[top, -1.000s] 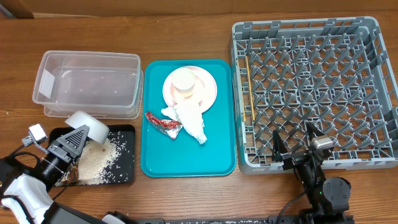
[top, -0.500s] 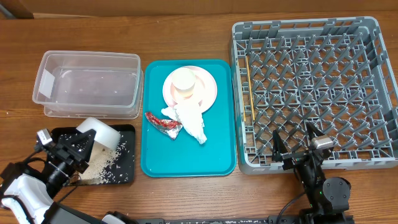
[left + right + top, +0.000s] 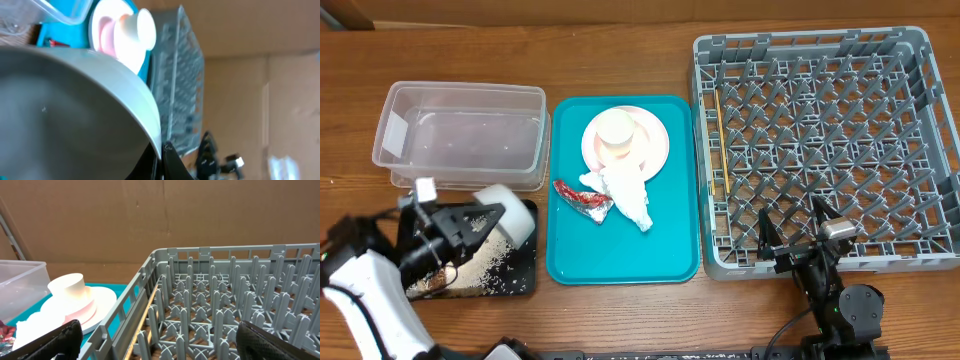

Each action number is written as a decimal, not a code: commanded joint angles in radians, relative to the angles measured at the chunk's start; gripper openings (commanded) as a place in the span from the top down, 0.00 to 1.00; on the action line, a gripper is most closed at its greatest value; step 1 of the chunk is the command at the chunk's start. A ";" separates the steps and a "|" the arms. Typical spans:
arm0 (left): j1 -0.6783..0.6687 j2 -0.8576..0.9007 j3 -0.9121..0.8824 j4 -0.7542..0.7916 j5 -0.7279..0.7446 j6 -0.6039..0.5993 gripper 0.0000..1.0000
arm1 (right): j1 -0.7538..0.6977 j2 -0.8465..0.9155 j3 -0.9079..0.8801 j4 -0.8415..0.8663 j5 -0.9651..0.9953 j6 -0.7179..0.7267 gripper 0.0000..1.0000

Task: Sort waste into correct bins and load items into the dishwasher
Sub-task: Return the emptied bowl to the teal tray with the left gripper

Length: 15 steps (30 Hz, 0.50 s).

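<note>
Left of the tray (image 3: 620, 255), rice (image 3: 480, 262) is dumped in the black bin (image 3: 525, 285); the bowl (image 3: 515, 222) is gripped by the left tool (image 3: 480, 218), the right tool (image 3: 790, 228) held open, the rack (image 3: 820, 130) loaded only with chopsticks.

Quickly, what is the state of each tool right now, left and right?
Left tool: closed, holding the white bowl by its rim.
Right tool: open, holding nothing.

Left gripper (image 3: 492, 218) is clamped on the round white bowl (image 3: 516, 222), tipped sideways. Loose white rice (image 3: 480, 262) sits right under it in the shallow black rectangular tray (image 3: 523, 286).
</note>
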 commanded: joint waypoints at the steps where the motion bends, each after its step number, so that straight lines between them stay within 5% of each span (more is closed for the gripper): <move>1: -0.159 -0.039 0.064 0.055 -0.170 -0.163 0.96 | -0.001 -0.008 -0.010 0.005 0.009 0.005 0.00; 15: -0.938 -0.053 0.064 0.306 -0.843 -0.730 0.96 | -0.001 -0.008 -0.010 0.005 0.009 0.005 0.00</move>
